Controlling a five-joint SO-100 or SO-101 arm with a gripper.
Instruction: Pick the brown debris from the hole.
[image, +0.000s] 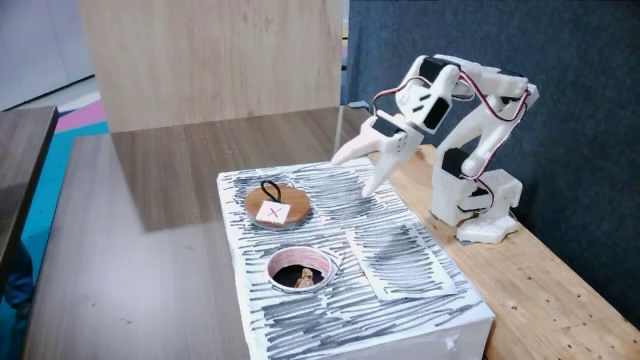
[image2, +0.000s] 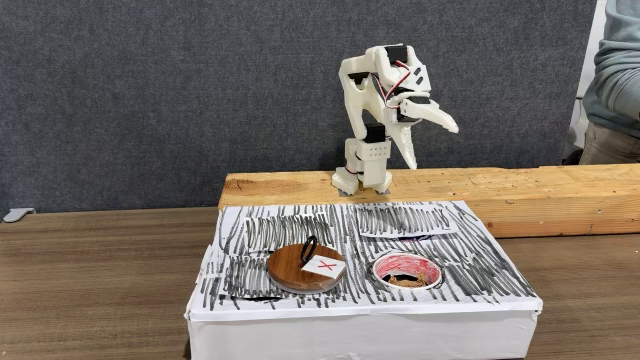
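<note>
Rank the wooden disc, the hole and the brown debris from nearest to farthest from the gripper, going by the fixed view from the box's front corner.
From the gripper:
1. Wooden disc, left of and below the gripper, on the box top.
2. Hole, farther toward the camera.
3. Brown debris, inside the hole at its near side; barely beyond the rim, so nearly a tie.

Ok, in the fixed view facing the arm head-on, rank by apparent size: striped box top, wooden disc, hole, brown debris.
Largest to smallest:
1. striped box top
2. wooden disc and hole, which look nearly alike; the disc is perhaps slightly wider, so I won't separate them
3. brown debris, far the smallest
</note>
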